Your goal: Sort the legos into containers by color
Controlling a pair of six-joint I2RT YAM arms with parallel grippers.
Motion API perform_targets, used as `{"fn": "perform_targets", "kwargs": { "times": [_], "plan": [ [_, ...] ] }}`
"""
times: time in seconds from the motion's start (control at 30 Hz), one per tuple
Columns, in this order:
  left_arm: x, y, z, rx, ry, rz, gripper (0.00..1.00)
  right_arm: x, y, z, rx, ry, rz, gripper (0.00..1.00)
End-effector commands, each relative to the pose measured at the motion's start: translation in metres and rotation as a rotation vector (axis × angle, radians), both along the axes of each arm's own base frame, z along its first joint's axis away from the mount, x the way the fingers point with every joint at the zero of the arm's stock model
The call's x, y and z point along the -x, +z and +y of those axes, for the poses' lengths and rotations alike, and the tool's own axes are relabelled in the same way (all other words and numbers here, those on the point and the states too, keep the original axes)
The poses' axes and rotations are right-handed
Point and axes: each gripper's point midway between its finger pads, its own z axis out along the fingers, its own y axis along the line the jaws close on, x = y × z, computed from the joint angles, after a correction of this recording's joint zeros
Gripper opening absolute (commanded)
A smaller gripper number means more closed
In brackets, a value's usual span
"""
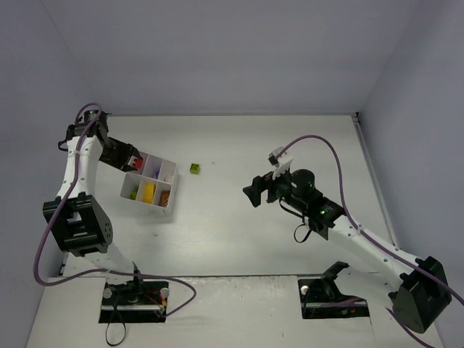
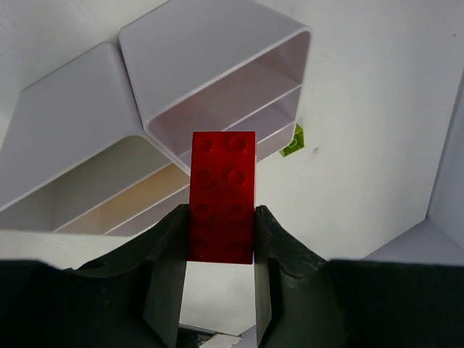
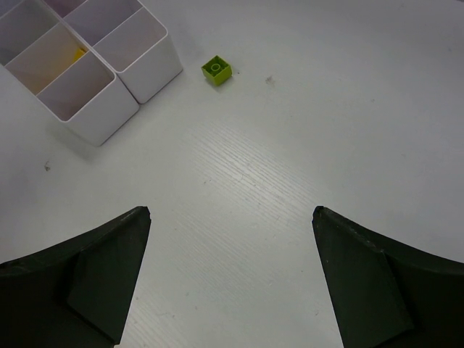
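Observation:
My left gripper is shut on a red brick and holds it at the far left corner of the white tray; the pair also shows in the top view. The tray cells hold green, yellow, orange-brown and lilac bricks. A lone green brick lies on the table right of the tray, also in the right wrist view. My right gripper is open and empty above bare table, well right of the tray.
White walls close the table at the back and both sides. The purple cables loop beside each arm. Black base plates sit at the near edge.

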Motion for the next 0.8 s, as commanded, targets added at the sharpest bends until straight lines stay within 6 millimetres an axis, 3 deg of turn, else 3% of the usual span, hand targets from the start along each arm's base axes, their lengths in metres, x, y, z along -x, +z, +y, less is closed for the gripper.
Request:
{"fn": "perform_targets", "kwargs": {
  "times": [0.0, 0.13, 0.43, 0.77],
  "plan": [
    [-0.006, 0.011, 0.006, -0.001, 0.000, -0.023, 0.07, -0.010, 0.026, -0.002, -0.055, -0.028, -0.080, 0.91],
    [-0.011, 0.006, 0.008, 0.008, 0.003, -0.014, 0.11, -0.010, 0.025, -0.003, -0.054, -0.030, -0.076, 0.91],
    [-0.016, 0.007, 0.013, 0.015, 0.019, -0.029, 0.35, -0.010, 0.021, -0.003, -0.050, -0.027, -0.068, 0.91],
    [-0.016, 0.011, 0.015, 0.046, 0.036, -0.047, 0.45, -0.010, 0.018, -0.002, -0.047, -0.018, -0.061, 0.91]
  ]
}}
